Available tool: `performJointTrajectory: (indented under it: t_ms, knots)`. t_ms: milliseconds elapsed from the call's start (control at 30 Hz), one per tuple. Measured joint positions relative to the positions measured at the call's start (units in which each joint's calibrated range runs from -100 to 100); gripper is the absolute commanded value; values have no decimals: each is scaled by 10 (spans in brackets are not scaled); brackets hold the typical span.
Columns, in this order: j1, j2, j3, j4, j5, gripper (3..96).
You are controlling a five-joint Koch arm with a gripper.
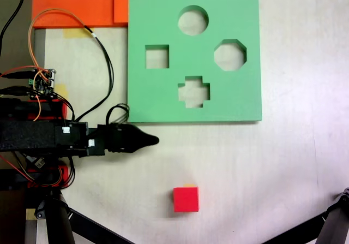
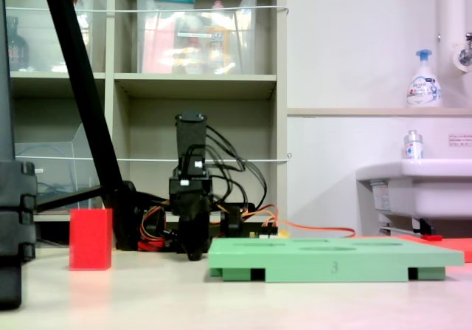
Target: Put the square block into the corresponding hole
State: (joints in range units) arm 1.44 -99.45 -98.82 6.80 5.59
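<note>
In the first exterior view the red block (image 1: 186, 199) lies on the white table (image 1: 283, 162) at lower centre, well apart from the gripper (image 1: 148, 141), which points right from the frame's left, above and left of the block; its jaws meet in a closed point and hold nothing; the square hole (image 1: 157, 57) sits in the green board (image 1: 240, 99) at upper centre; in the second exterior view the block (image 2: 91, 239) stands left of the gripper (image 2: 193, 252).
</note>
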Motion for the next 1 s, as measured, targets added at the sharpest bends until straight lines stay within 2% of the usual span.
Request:
performJointTrajectory:
  t_ms: [333, 500, 633, 800, 900, 1000]
  knots:
    - [-85, 0, 45, -49, 238, 465]
    - [-84, 0, 314, -442, 309, 465]
    - [-67, 5, 549, -669, 355, 469]
    - [-60, 244, 971, -983, 400, 470]
    - [-58, 386, 1104, -1047, 402, 472]
    - [-59, 410, 1104, -1048, 402, 485]
